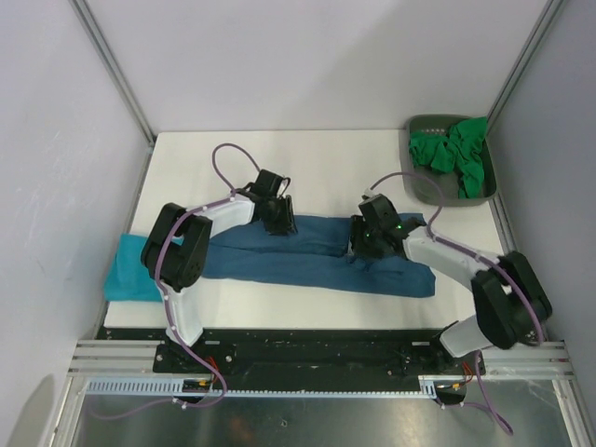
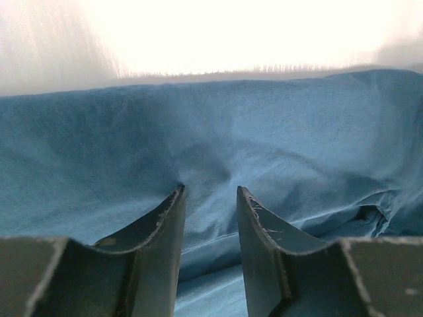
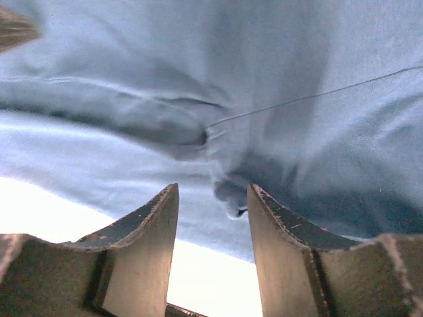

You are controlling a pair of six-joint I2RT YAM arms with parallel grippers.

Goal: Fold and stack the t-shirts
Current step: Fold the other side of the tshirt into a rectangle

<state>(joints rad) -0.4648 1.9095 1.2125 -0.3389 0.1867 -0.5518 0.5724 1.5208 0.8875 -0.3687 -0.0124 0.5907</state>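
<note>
Several green t-shirts (image 1: 453,154) in the grey tray (image 1: 430,189)

The site was a robotics laboratory test cell. The white table (image 1: 317,154) stood inside an enclosure of plain pale panels (image 1: 307,56), framed by aluminium posts (image 1: 112,70) rising from its far corners. An aluminium rail (image 1: 317,357) along its near edge carried the bases of the left arm (image 1: 182,256) and right arm (image 1: 503,298). Purple cables (image 1: 216,158) looped above the table; a slotted cable duct (image 1: 140,384) ran just outside its near edge.

Blue t-shirt (image 1: 307,263) — green t-shirts (image 1: 453,154) in tray (image 1: 430,189)
</note>
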